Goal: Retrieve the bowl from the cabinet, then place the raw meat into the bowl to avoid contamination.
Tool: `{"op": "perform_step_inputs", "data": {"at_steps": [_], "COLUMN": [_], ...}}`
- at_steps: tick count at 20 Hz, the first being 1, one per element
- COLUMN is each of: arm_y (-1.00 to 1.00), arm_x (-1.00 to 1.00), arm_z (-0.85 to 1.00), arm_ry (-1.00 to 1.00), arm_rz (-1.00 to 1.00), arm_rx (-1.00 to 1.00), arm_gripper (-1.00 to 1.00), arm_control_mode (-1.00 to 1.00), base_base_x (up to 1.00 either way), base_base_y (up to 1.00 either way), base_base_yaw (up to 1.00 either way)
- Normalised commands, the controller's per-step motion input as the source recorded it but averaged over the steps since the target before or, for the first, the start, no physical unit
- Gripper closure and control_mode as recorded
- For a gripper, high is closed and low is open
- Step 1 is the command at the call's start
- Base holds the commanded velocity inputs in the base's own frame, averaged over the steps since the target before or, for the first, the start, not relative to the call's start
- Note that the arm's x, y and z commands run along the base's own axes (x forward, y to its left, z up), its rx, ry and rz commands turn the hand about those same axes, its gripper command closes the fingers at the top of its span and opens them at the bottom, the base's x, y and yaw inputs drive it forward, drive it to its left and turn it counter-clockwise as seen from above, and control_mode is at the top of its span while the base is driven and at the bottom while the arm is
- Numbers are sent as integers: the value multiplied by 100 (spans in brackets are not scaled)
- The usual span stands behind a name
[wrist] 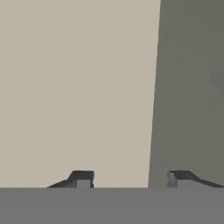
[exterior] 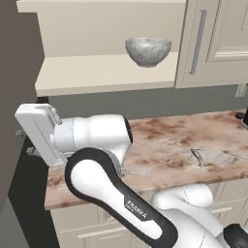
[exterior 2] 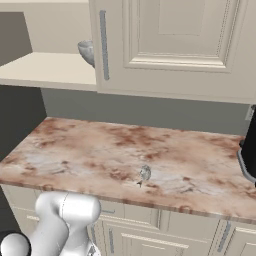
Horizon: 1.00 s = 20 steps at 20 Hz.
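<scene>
The mottled grey-white bowl stands upright on the beige shelf of the open cabinet. In the right base view the bowl is half hidden behind the shut door. My white hand hangs low at the far left, below the shelf's edge and well left of the bowl. In the hand view the gripper is open, with nothing between its dark tips, facing a flat beige panel and a grey surface. A small greyish piece lies on the counter; I cannot tell whether it is the raw meat.
The reddish marble counter runs under the cabinet with cream drawers below. A dark panel stands close on the hand's left. A black appliance sits at the counter's right end. The shut door's grey bar handle is right of the bowl.
</scene>
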Motion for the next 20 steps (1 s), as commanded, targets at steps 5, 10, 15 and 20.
{"op": "perform_step_inputs", "data": {"at_steps": [5, 10, 15, 20], "arm_y": [39, -26, -85, -100], "arm_x": [11, -8, -40, -42], "arm_z": [-6, 3, 0, -1], "arm_ry": [2, 1, 0, 0], "arm_rz": [-9, -10, -5, -1], "arm_rx": [-8, 0, 0, 0], "arm_gripper": [-100, -100, -100, -100], "arm_control_mode": [-100, -100, -100, -100], "base_base_x": [0, 0, 0, 0], "base_base_y": [0, 0, 0, 0], "base_base_yaw": [0, 0, 0, 0]}}
